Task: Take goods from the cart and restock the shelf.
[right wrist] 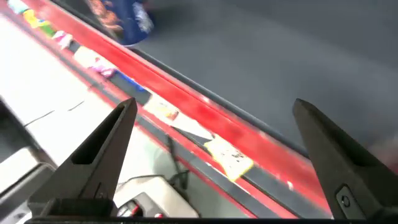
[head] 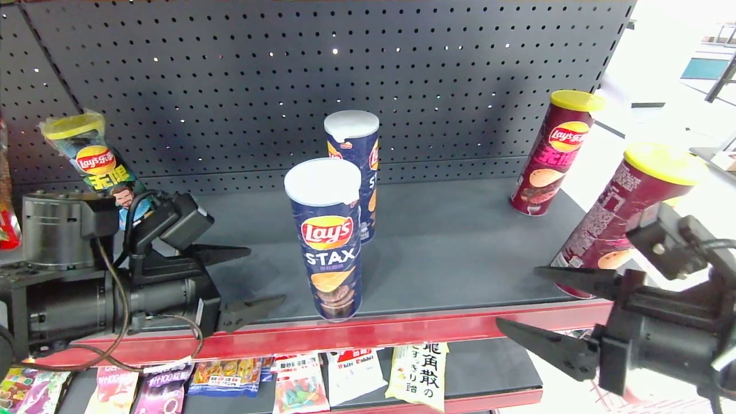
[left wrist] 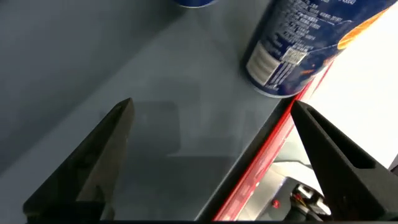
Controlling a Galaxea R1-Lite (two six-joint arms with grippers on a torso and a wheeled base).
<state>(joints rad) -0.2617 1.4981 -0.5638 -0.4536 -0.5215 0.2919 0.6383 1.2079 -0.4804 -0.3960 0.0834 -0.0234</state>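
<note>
Two blue chip cans stand mid-shelf: one (head: 328, 241) at the red front edge (head: 356, 332), the other (head: 353, 167) right behind it. My left gripper (head: 265, 276) is open and empty, low over the shelf just left of the front can. In the left wrist view this gripper (left wrist: 212, 106) has the front blue can (left wrist: 292, 50) ahead of it. My right gripper (head: 517, 296) is open and empty at the shelf's front right. A maroon can (head: 621, 213) stands close behind it. In the right wrist view this gripper (right wrist: 214, 106) straddles the red edge (right wrist: 205, 112).
A second maroon can (head: 552, 152) stands at the back right, and a yellow-lidded can (head: 95, 164) leans at the far left. The grey shelf (head: 448, 247) lies bare between the blue and maroon cans. Snack packets (head: 299, 379) hang on the lower shelf. A pegboard wall (head: 287, 75) backs it all.
</note>
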